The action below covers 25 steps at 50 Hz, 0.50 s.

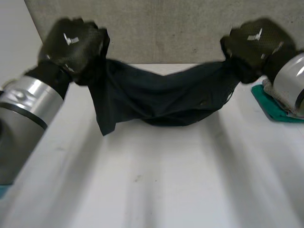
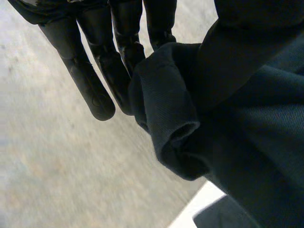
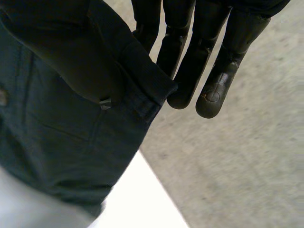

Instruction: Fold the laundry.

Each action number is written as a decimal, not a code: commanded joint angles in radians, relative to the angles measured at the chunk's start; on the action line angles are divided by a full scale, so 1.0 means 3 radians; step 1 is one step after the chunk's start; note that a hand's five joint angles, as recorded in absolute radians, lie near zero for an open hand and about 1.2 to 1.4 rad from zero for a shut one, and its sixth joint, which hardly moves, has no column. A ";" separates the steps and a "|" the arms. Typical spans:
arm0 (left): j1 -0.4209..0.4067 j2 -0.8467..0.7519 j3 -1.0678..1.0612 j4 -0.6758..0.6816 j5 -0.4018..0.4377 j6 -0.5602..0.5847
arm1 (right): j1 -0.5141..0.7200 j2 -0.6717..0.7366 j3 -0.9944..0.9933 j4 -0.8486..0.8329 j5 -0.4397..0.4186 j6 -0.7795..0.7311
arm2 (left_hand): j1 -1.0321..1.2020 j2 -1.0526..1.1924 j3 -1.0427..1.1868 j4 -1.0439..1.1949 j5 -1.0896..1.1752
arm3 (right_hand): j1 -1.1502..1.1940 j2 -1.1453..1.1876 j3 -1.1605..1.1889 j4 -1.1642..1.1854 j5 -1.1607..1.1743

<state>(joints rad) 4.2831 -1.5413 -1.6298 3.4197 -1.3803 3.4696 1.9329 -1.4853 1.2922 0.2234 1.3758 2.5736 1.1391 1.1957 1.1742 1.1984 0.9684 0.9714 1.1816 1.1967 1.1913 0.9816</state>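
Dark garment (image 1: pixel 161 97), ends pinched; left hand (image 1: pixel 71 42), right hand (image 1: pixel 254 40)

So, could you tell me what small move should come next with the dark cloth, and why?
Probably lower the dark cloth flat onto the table: the left hand and right hand pinch its opposite ends, and its middle sags crumpled.

White counter (image 1: pixel 156 199), smooth and matte, under soft, even light, marked by 1 small dark speck (image 1: pixel 137 178) near its middle. Beyond the far edge, a mottled grey, concrete-like surface (image 1: pixel 156 28), bare and finely speckled. Beside the grey's slanted border, a pale blank strip (image 1: pixel 14 28).
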 commanded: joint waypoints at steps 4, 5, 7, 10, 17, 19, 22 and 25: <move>0.0240 -0.0450 0.0472 -0.0109 0.0193 0.0006 | 0.0025 0.0655 -0.0676 0.0661 0.0093 -0.0131 | 0.0857 0.0669 0.0740 0.0660 0.0844 | 0.1416 0.0716 0.0665 0.0683 0.0800; 0.0240 -0.0623 0.0544 -0.0119 0.0193 0.0016 | 0.0041 0.0757 -0.0702 0.0667 0.0103 -0.0157 | 0.0857 0.0669 0.0740 0.0660 0.0844 | 0.1416 0.0716 0.0665 0.0683 0.0800; 0.0250 -0.0899 0.0661 -0.0109 0.0193 0.0016 | 0.0051 0.0896 -0.0748 0.0667 0.0113 -0.0167 | 0.0857 0.0669 0.0740 0.0660 0.0844 | 0.1416 0.0716 0.0665 0.0683 0.0800; 0.0255 -0.1257 0.0840 -0.0104 0.0198 0.0031 | 0.0082 0.1187 -0.0896 0.0646 0.0174 -0.0162 | 0.0857 0.0669 0.0740 0.0660 0.0844 | 0.1416 0.0716 0.0665 0.0683 0.0800; 0.0245 -0.1954 0.1699 -0.0038 0.0188 0.0032 | 0.0097 0.1786 -0.1586 0.0126 0.0593 -0.0065 | 0.0857 0.0669 0.0740 0.0660 0.0844 | 0.1416 0.0716 0.0665 0.0683 0.0800; 0.0235 -0.2046 0.1944 0.0029 0.0183 0.0011 | 0.0097 0.1873 -0.1760 -0.0242 0.0609 0.0077 | 0.0857 0.0669 0.0740 0.0660 0.0844 | 0.1416 0.0716 0.0665 0.0683 0.0800; 0.0199 -0.2143 0.2420 0.0263 0.0163 -0.0030 | 0.0092 0.1909 -0.1934 -0.0864 0.0553 0.0358 | 0.0857 0.0669 0.0740 0.0660 0.0844 | 0.1416 0.0716 0.0665 0.0683 0.0800; 0.0178 -0.2139 0.2727 0.0636 0.0132 -0.0127 | 0.0092 0.1888 -0.2011 -0.1539 0.0537 0.0568 | 0.0857 0.0669 0.0740 0.0660 0.0844 | 0.1416 0.0716 0.0665 0.0683 0.0800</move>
<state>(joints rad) 4.3502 -2.1599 -1.0148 3.4555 -1.3291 3.4686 1.9620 -0.9241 0.7641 0.1178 1.5490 2.6154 1.1390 1.1984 1.1742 1.2026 0.9684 0.9714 1.1816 1.1967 1.1915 0.9825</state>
